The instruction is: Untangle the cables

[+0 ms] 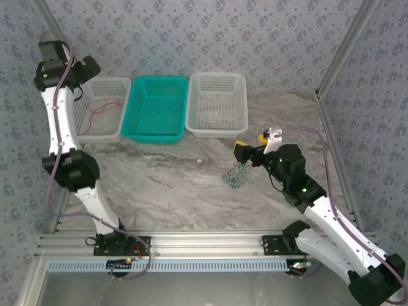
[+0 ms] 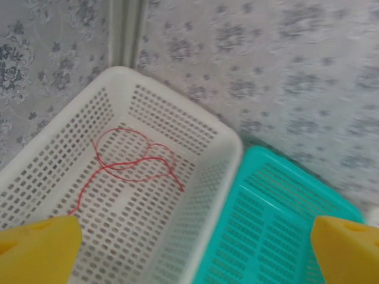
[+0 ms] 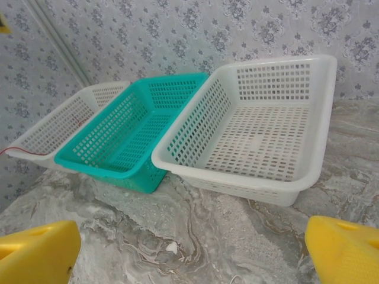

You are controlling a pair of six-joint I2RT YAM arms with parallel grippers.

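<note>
One red cable (image 2: 133, 160) is lying loose in the left white basket (image 2: 177, 103), the left gripper (image 2: 192, 248) hanging above it, fingers spread and holding nothing. The teal basket (image 1: 156, 78) and right white basket (image 3: 237, 177) are sitting bare. Next, I'd judge, the right gripper (image 3: 192, 254), gaping wide, is needing to pinch one strand from the green-and-pale tangle (image 1: 234, 176) near it on the table (image 1: 159, 185).

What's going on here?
Two arms, mid cable untangling. The red cable lies loose in the left white basket, with the left gripper open above it. A small tangle of dark green and pale cables sits on the table, the right gripper open near it. Nothing is held.
</note>
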